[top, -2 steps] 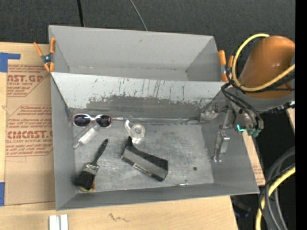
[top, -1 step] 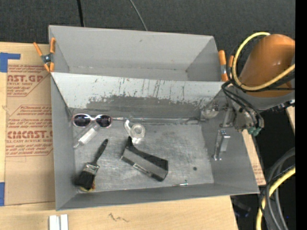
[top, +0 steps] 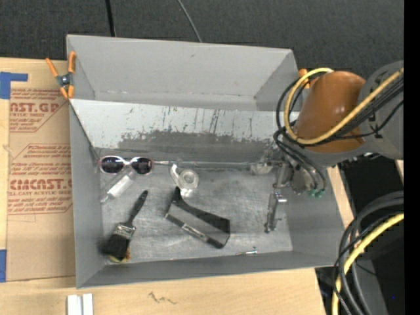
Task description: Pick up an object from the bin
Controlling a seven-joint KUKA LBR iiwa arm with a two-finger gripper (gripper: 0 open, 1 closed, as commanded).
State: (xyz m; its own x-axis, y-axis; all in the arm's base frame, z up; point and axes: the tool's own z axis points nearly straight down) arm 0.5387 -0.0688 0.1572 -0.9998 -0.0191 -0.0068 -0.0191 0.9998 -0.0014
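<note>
You're still at the approach: your gripper [top: 271, 223] hangs low over bare floor at the bin's [top: 177, 77] right, its opening unreadable and nothing visibly held, so next shift left toward the black stapler-like tool [top: 197, 222] mid-bin.

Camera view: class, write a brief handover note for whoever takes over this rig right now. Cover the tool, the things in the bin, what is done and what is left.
Tool: low over bare floor at the right side of the bin, with no thing seen in its grip; whether it is open or shut cannot be told.
Things: the black flat clip-like piece at centre front is nearest. A small clear roll lies behind that. The sunglasses are at the left by the back wall, and the black brush is at front left.
Done: nothing picked yet.
Left: move over one thing, grasp it and lift it out.
</note>
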